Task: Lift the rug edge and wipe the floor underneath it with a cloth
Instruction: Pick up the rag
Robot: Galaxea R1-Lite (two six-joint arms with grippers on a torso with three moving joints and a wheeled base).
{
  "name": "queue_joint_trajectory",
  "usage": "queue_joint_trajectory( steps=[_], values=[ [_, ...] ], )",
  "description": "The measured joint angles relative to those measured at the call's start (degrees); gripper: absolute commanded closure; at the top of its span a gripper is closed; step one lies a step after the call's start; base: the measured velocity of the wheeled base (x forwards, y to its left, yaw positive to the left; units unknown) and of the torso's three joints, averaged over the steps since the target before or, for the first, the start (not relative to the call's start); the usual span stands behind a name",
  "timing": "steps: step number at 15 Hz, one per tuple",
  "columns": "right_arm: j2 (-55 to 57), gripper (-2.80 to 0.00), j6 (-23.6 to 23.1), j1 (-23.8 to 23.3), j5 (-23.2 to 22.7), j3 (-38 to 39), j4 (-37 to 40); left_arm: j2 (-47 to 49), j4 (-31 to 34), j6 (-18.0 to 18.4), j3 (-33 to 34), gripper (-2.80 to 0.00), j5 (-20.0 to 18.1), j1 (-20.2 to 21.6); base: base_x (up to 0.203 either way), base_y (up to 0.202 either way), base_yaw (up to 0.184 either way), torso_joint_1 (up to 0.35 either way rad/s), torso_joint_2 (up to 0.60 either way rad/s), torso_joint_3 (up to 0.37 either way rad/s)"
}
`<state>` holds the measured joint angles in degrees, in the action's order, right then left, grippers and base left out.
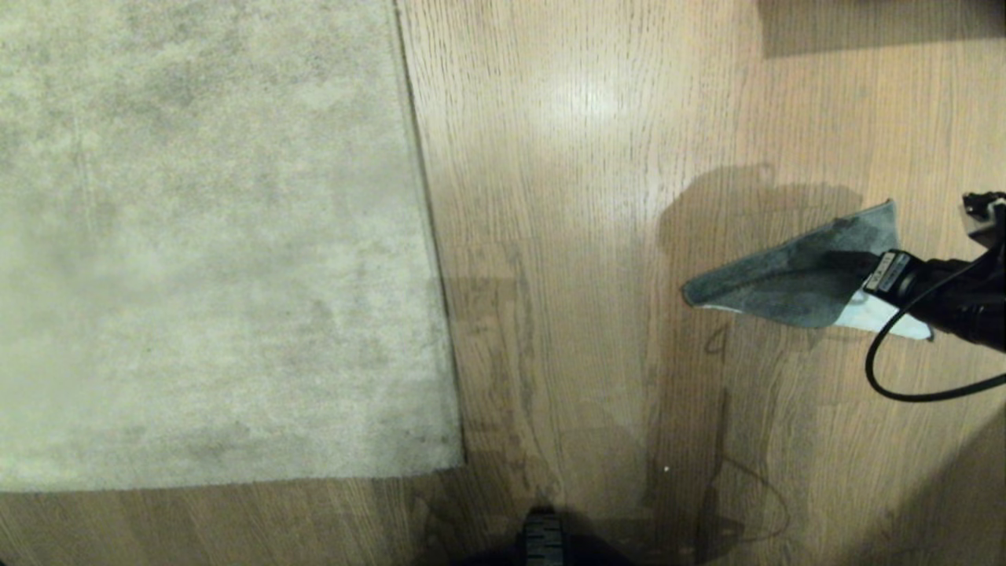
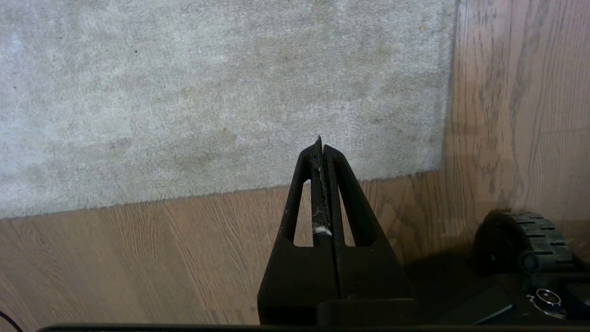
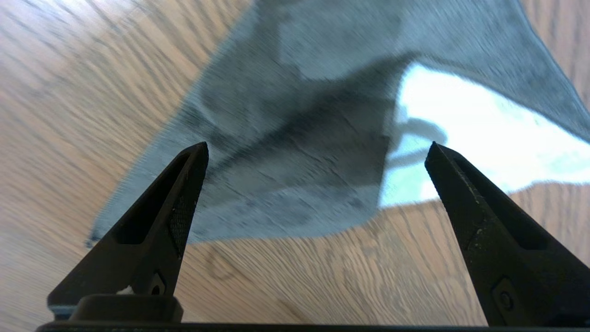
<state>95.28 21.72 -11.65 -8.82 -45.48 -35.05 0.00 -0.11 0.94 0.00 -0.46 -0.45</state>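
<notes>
Reaching in from right, right tool [image 3: 315,152] spread wide above cloth [image 3: 295,152], floor [image 1: 581,236]

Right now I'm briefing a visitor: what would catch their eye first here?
The grey cloth lying crumpled on the wood floor at the robot's right, with the right gripper open above it. Then the big beige rug lying flat at the left.

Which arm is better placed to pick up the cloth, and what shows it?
The right. The right gripper hangs over the cloth on the floor, jaws wide open. The left gripper is shut, near the rug corner, away from the cloth.
</notes>
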Motion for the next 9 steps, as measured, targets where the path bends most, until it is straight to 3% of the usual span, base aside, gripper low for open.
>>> queue_joint_trajectory(
  steps=[4,9],
  values=[
    [0.3,-2.80,-0.2,-0.7,0.1,0.3,2.4,0.0,0.0,0.0,0.0,0.00,0.0,0.0,0.000,0.000,0.000,0.000,0.00,0.000],
    [3.9,-2.80,0.7,-0.9,0.6,-0.2,0.1,0.0,0.0,0.0,0.0,0.00,0.0,0.0,0.000,0.000,0.000,0.000,0.00,0.000]
  ],
)
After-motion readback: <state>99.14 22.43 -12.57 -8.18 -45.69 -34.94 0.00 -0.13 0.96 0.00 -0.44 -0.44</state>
